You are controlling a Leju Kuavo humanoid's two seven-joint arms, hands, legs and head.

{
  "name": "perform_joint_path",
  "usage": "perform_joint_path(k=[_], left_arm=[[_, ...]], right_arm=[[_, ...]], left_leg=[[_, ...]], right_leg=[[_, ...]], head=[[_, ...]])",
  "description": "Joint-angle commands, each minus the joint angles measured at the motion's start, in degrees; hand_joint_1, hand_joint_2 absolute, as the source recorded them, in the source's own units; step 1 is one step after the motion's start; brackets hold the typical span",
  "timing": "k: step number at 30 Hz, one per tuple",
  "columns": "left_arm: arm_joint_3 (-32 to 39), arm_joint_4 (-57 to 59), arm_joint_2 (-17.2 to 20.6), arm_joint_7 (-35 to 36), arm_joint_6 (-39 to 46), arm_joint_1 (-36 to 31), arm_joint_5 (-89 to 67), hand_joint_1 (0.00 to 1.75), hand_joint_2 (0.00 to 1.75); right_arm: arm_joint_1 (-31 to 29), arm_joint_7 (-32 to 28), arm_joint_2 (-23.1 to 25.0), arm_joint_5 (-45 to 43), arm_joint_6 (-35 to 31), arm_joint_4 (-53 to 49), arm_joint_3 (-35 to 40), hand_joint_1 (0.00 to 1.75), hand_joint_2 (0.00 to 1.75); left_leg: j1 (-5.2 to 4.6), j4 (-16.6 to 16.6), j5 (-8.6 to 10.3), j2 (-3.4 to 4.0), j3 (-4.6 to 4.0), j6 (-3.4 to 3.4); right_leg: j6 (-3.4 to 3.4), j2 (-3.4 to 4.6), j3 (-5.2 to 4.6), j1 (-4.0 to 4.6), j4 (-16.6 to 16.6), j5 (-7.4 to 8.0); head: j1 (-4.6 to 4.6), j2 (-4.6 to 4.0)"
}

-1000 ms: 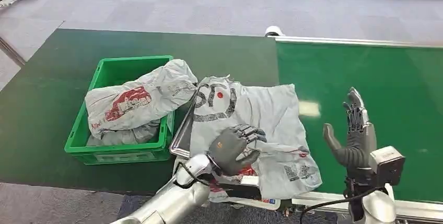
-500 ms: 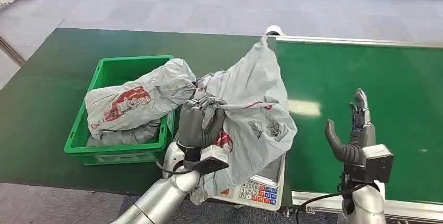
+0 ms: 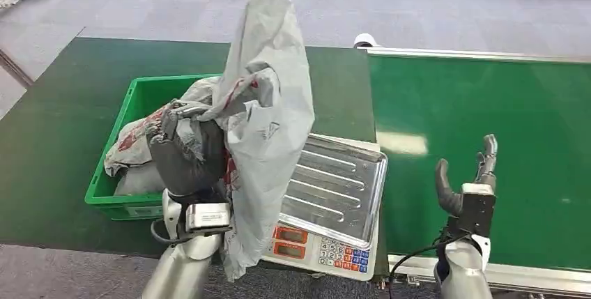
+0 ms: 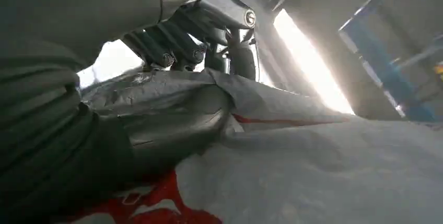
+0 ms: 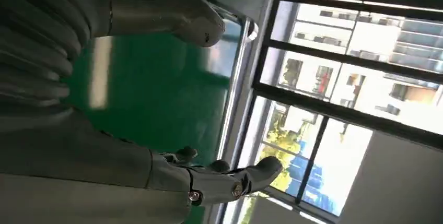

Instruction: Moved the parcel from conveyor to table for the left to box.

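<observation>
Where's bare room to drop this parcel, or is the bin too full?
The green bin is crowded: a parcel already fills it, with bare floor only at its far corner. The scale's steel tray is free, as is the green conveyor belt beyond the open right hand.

I can't read any words or numbers here. The grey parcel (image 3: 268, 114) has red marks and a small dark print on it, but they are too crumpled and blurry for me to read. The scale (image 3: 327, 233) near the front edge of the desk has two red windows and colored keys, too tiny to read.
</observation>
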Motion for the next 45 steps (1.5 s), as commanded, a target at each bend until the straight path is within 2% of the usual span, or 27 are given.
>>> perform_joint_path(k=[1,2,3,5,8,13,14,17,20,25,26,29,31,35,36,39,41,45], left_arm=[[12.9,-3.6,-0.4,0.2,-0.1,-0.1,-17.3,1.75,1.75],[13.8,-2.5,-0.9,0.2,-0.1,-0.4,-18.3,1.75,1.75],[14.4,-0.9,-0.3,0.2,-0.1,-1.4,-18.1,1.75,1.75],[18.2,0.4,-3.3,0.2,-0.1,-2.0,-23.4,1.75,1.75],[22.5,1.9,-5.1,0.2,-0.1,-2.6,-27.4,1.75,1.75],[25.9,3.3,-6.3,0.2,-0.1,-3.0,-30.5,1.75,1.75],[30.0,6.2,-7.4,0.2,-0.1,-4.0,-34.2,1.75,1.75],[35.7,7.2,-7.8,0.2,-0.1,-6.3,-39.2,1.75,1.75],[34.0,2.1,-7.4,0.2,-0.1,-5.3,-33.0,1.75,1.75],[34.0,2.1,-7.4,0.2,-0.1,-5.3,-33.0,1.75,1.75],[32.3,-4.2,-6.5,0.2,-0.1,-3.7,-28.9,1.75,1.75],[36.6,-9.1,-7.5,0.2,-0.1,-3.6,-32.2,1.75,1.75],[37.4,-12.8,-6.9,0.2,-0.1,-4.1,-27.5,1.75,1.75],[34.3,-23.7,-5.7,0.2,-0.1,-4.0,-14.0,1.75,1.75],[32.3,-25.3,-5.6,0.2,-0.1,-3.7,-6.9,1.75,1.75],[25.3,-31.9,-5.2,0.2,-0.1,-1.4,1.8,1.75,1.75],[22.9,-35.6,-6.0,0.2,-0.1,-0.3,2.3,1.75,1.75],[16.6,-40.4,-5.0,0.2,-0.1,0.7,6.1,1.75,1.75]], right_arm=[[-2.8,0.0,-3.4,-0.4,-0.1,10.1,7.0,0.0,1.75],[-2.4,0.0,-4.2,1.3,-2.4,9.4,7.8,0.0,1.75],[-1.3,0.0,-5.0,1.7,-1.4,7.6,5.9,0.0,1.75],[-0.9,0.0,-5.5,-0.3,-1.5,7.8,3.7,0.0,1.75],[0.4,0.0,-5.4,-4.1,3.0,8.9,-1.9,0.0,1.75],[2.6,0.0,-5.2,-5.3,5.7,7.0,-4.8,0.0,1.75],[3.1,0.0,-4.6,-4.6,6.4,6.2,-6.1,0.0,1.75],[1.7,0.0,-4.5,-3.6,5.9,7.7,-4.6,0.0,1.75],[1.1,0.0,-4.2,-3.0,6.6,8.4,-4.3,0.0,1.75],[1.1,0.0,-4.2,-3.0,6.6,8.4,-4.3,0.0,1.75],[0.4,0.0,-3.9,-2.7,7.2,9.2,-4.0,0.0,1.75],[0.7,0.0,-3.4,-2.2,6.9,9.2,-4.1,0.0,1.75],[1.0,0.0,-3.3,-2.2,7.0,9.1,-4.0,0.0,1.75],[-0.2,0.0,-3.5,-2.2,6.8,10.3,-3.0,0.0,1.75],[-0.6,0.0,-3.7,-2.5,6.5,10.8,-2.7,0.0,1.75],[-1.8,0.0,-4.3,-3.1,6.7,12.4,-2.6,0.0,1.75],[-1.9,0.0,-4.4,-3.3,6.7,12.6,-2.5,0.0,1.75],[-3.0,0.0,-4.4,-3.5,6.4,13.9,-2.1,0.0,1.75]], left_leg=[[0.05,-0.1,-0.02,0.21,0.17,-0.02],[0.04,-0.1,-0.01,0.13,0.14,-0.02],[0.06,-0.1,-0.01,0.12,0.17,-0.01],[0.04,-0.1,-0.01,0.1,0.19,-0.01],[0.04,-0.1,0.0,-0.1,0.17,0.0],[0.02,-0.1,-0.02,-0.12,0.2,-0.05],[0.0,-0.1,-0.02,-0.11,0.13,-0.07],[0.02,0.0,-0.04,-0.02,0.08,-0.07],[0.03,0.0,-0.04,0.07,0.08,-0.08],[0.08,0.0,-0.04,0.19,0.1,-0.08],[0.08,0.0,-0.05,0.2,0.07,-0.08],[0.1,0.1,-0.09,0.37,0.0,-0.09],[0.12,0.0,-0.12,0.42,0.07,-0.11],[0.15,0.1,-0.13,0.41,-0.07,-0.13],[0.14,0.1,-0.11,0.39,-0.08,-0.12],[0.16,0.1,-0.13,0.41,0.01,-0.11],[0.16,0.1,-0.13,0.35,0.01,-0.09],[0.12,0.0,-0.1,0.28,0.02,-0.08]], right_leg=[[-0.06,0.15,0.14,0.06,-0.1,0.06],[-0.05,0.08,0.13,0.05,-0.1,0.04],[-0.06,0.05,0.18,0.08,-0.2,0.05],[-0.06,0.03,0.2,0.06,-0.2,0.04],[-0.04,-0.15,0.22,0.05,-0.2,0.0],[-0.07,-0.18,0.23,0.03,-0.2,-0.02],[-0.06,-0.15,0.12,0.01,-0.1,-0.01],[-0.08,-0.06,0.02,0.03,-0.1,-0.01],[-0.09,0.02,0.0,0.05,-0.1,0.01],[-0.12,0.05,-0.01,0.09,-0.1,0.01],[-0.12,0.09,-0.03,0.09,0.0,0.01],[-0.12,0.27,-0.11,0.11,0.0,0.04],[-0.14,0.3,-0.05,0.13,-0.1,0.04],[-0.16,0.28,-0.18,0.16,0.0,0.03],[-0.14,0.26,-0.19,0.15,0.0,0.04],[-0.15,0.26,-0.09,0.17,0.0,0.03],[-0.13,0.19,-0.06,0.18,-0.1,0.02],[-0.11,0.17,-0.02,0.13,-0.1,0.02]], head=[[-0.02,0.0],[0.0,0.0],[0.0,0.0],[0.0,0.0],[-0.02,0.0],[0.0,0.0],[0.0,0.0],[-0.02,0.0],[0.02,0.0],[0.0,0.0],[0.0,0.0],[0.0,0.0],[0.0,0.0],[-0.02,0.0],[-0.02,0.0],[-0.02,0.0],[-0.02,0.0],[0.0,0.0]])
